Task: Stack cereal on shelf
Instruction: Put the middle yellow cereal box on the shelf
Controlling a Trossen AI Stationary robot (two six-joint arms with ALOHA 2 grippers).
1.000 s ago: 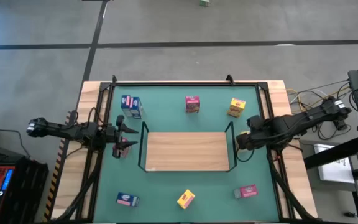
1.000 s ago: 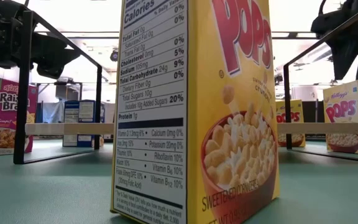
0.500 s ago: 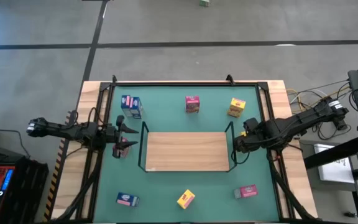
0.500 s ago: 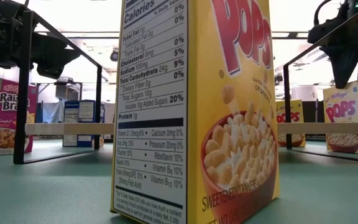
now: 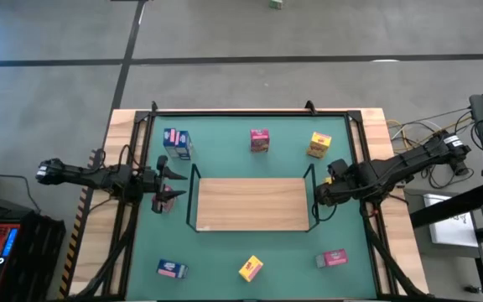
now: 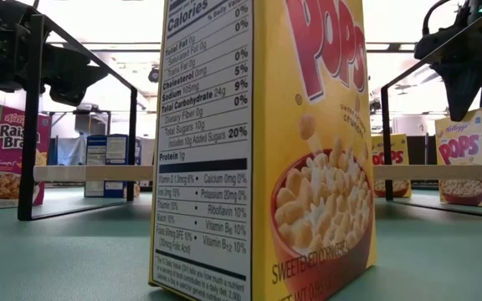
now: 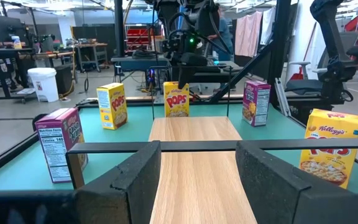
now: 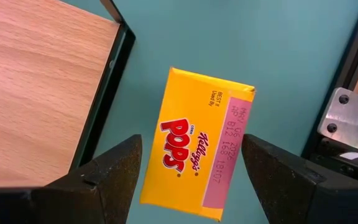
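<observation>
The right tool (image 8: 191,180) hangs spread wide above an upright yellow cardboard cereal box (image 8: 197,144) just beside the light-wood shelf board (image 5: 253,203), probably lining up a top grasp. Both wrist views show that box; the high view hides most of it under the arm. The left tool (image 7: 194,180) waits wide at the shelf's opposite end.

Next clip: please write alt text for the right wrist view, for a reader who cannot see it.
Looking straight down between the right gripper's two open dark fingers, a yellow Corn Pops cereal box stands on the green tabletop, showing its top flap with a pink date strip. The light-wood shelf, edged by a black rail, lies beside the box, apart from it.
</observation>
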